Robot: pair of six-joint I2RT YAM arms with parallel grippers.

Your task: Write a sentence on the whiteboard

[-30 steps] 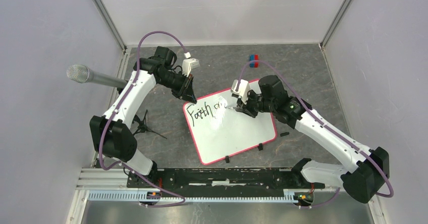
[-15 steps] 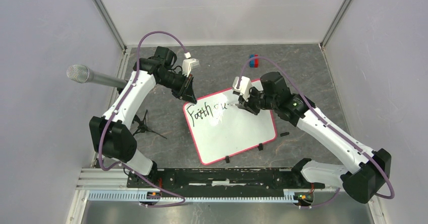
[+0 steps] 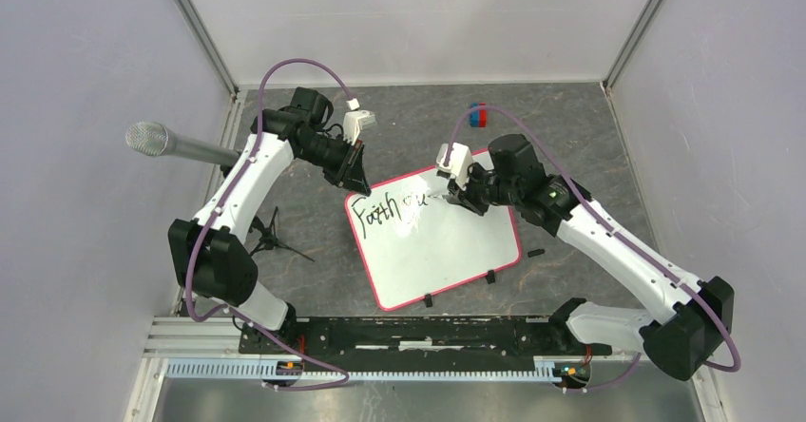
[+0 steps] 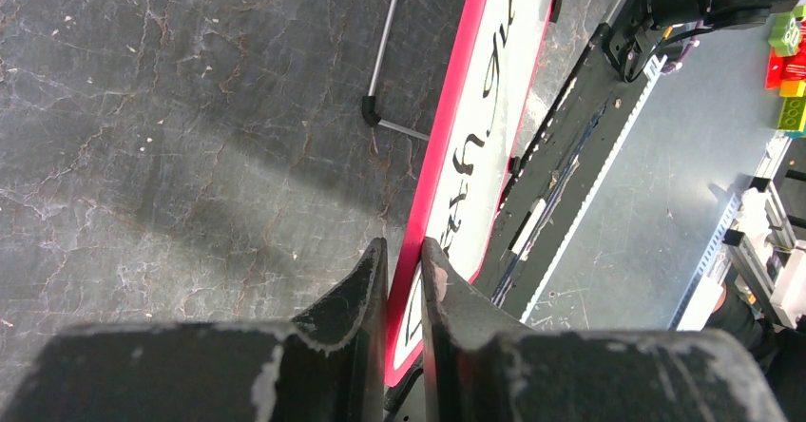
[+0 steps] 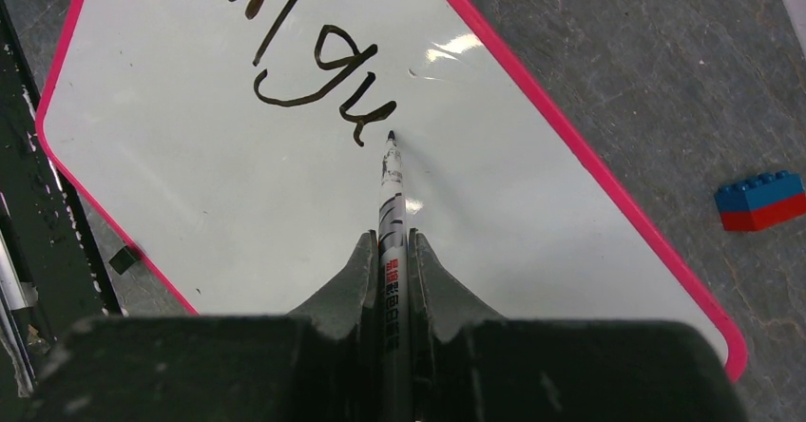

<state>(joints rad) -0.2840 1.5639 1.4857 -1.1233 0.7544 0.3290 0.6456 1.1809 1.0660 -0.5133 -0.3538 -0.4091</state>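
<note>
The whiteboard (image 3: 447, 251) is seen propped up at a tilt and askew above the dark table (image 3: 570, 137), between the two arms. Its far left corner is clamped at the pink rim by the closed left gripper (image 4: 401, 251). A black marker (image 5: 390, 194) is pinched in the right gripper (image 5: 390, 241), its tip set down on the board, apparently touching, just right of the last stroke. Of the sentence (image 3: 373, 215), only "Faith" and the letters "gu" are written, along the far edge. A blue-and-red toy brick (image 3: 478, 114) is seen beyond the board.
</note>
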